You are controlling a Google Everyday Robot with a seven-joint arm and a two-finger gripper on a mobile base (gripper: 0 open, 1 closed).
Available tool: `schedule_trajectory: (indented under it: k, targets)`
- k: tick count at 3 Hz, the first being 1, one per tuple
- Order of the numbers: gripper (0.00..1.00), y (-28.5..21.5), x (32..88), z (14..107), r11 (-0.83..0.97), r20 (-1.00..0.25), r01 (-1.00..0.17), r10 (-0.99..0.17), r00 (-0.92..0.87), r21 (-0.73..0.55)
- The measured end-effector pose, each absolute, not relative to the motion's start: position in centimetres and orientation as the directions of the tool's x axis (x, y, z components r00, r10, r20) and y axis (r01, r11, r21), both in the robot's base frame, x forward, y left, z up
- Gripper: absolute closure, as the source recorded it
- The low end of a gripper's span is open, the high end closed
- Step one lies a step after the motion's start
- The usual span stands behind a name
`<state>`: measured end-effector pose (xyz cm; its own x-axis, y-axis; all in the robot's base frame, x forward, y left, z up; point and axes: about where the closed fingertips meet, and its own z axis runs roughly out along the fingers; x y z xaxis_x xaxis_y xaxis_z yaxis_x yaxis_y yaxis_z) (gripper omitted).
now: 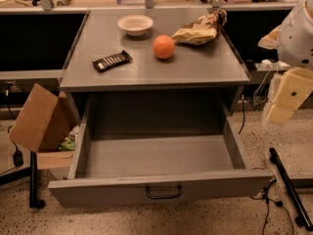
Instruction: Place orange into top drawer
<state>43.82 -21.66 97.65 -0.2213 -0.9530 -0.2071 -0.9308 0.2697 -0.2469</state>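
Note:
The orange (164, 47) sits on top of the grey cabinet (146, 67), right of centre, between the white bowl and the snack bag. The top drawer (98, 192) is pulled all the way out toward me, and its inside shows nothing but bare grey floor. A small dark handle (164, 192) sits in the middle of its flat front. My gripper (286, 102) hangs at the right edge of the view, beyond the cabinet's right side, well to the right of and higher than the orange. It holds nothing that I can see.
On the cabinet top are a white bowl (135, 24), a tan-yellow snack bag (200, 29) and a dark snack bar (112, 60). A cardboard box (39, 119) stands on the floor at the left. Cables and a black bar (291, 190) lie at the right.

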Motion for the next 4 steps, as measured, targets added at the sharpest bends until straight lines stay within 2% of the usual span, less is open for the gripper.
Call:
schedule_trajectory:
  k: [2,4]
  targets:
    - [0.00,-21.8,45.8,97.3,0.280,-0.245,-0.923,-0.945,-0.217,-0.263]
    - [0.00,-19.1,54.0,96.5,0.274,-0.356,-0.912,-0.921,-0.157,-0.306]
